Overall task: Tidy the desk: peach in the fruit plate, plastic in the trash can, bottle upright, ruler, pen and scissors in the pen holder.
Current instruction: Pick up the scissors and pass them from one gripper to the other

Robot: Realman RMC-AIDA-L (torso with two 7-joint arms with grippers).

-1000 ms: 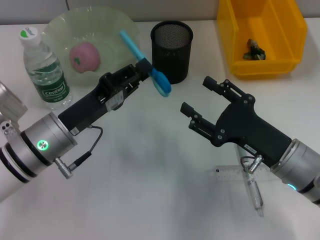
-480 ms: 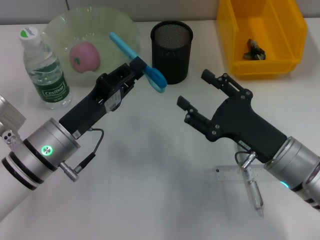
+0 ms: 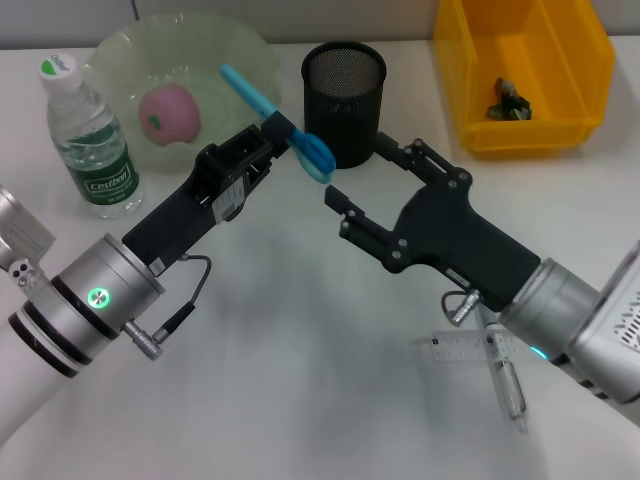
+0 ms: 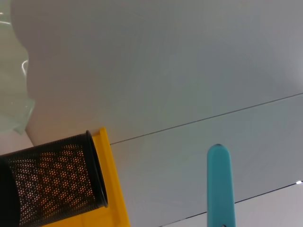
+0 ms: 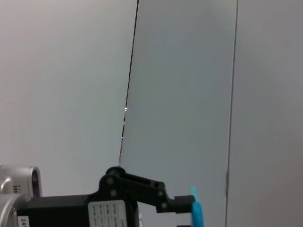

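My left gripper [image 3: 279, 134] is shut on the blue scissors [image 3: 312, 155] and holds them tilted in the air, just left of the black mesh pen holder [image 3: 343, 98]. The scissors' blue end [image 4: 220, 184] and the pen holder [image 4: 52, 182] also show in the left wrist view. My right gripper [image 3: 360, 170] is open, in the air right of the scissors and in front of the pen holder. The peach [image 3: 168, 112] lies in the green fruit plate [image 3: 235, 42]. The bottle [image 3: 90, 140] stands upright. The ruler [image 3: 468, 348] and pen [image 3: 511, 392] lie by my right arm.
The yellow trash can [image 3: 590, 60] at the back right holds a small crumpled piece [image 3: 507, 102]. In the right wrist view my left gripper [image 5: 142, 196] shows with the scissors [image 5: 196, 213] in it.
My right gripper has moved left, toward the scissors and the pen holder. The left gripper has barely moved and still holds the scissors.
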